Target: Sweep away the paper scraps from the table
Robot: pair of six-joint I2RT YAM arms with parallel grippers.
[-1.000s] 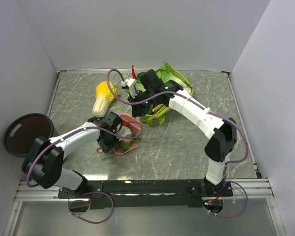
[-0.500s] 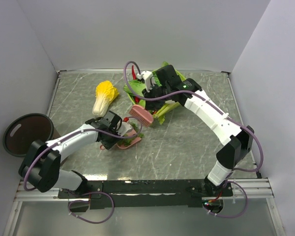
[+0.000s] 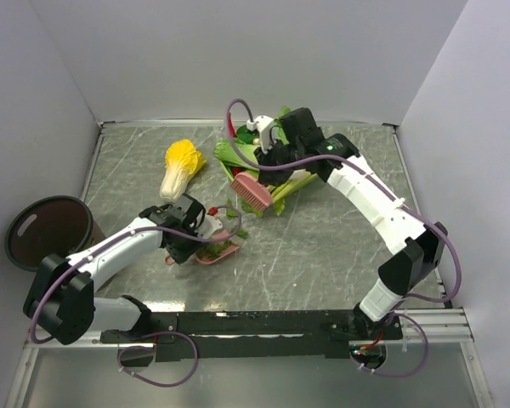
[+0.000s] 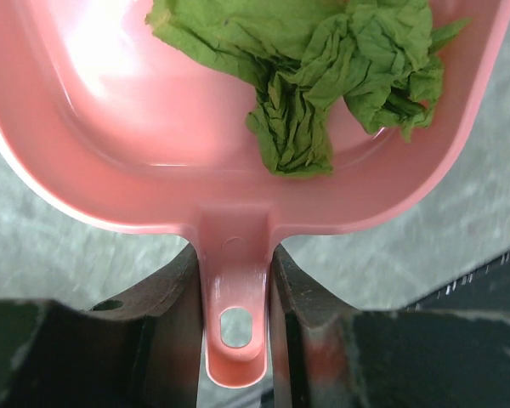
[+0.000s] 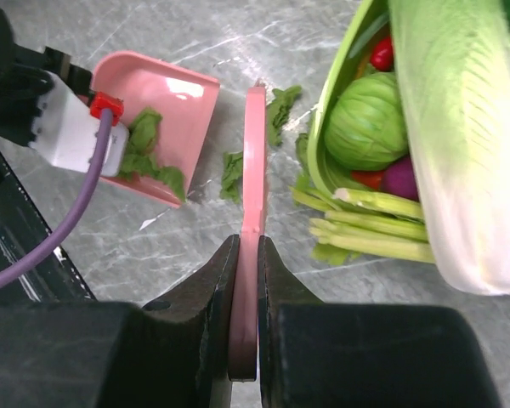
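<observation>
My left gripper (image 4: 234, 285) is shut on the handle of the pink dustpan (image 4: 110, 153), which rests on the grey marble table (image 3: 323, 246) left of centre (image 3: 214, 250). Crumpled green paper scraps (image 4: 323, 76) lie in the pan. My right gripper (image 5: 245, 255) is shut on a pink brush (image 5: 253, 161) and holds it above the table (image 3: 252, 193), behind and to the right of the pan. Loose scraps lie on the table beside the brush (image 5: 232, 174) and near the pan's mouth (image 3: 235, 223).
A round dark brown bin (image 3: 47, 231) stands off the table's left edge. A yellow-and-white cabbage (image 3: 180, 167) lies at the back left. A green basket (image 5: 323, 144) of vegetables, celery stalks (image 5: 374, 229) and a long pale cabbage (image 5: 459, 127) sit at the back centre.
My right arm has lifted the brush up and back, away from the dustpan towards the vegetables. My left arm has kept the dustpan in nearly the same place.
</observation>
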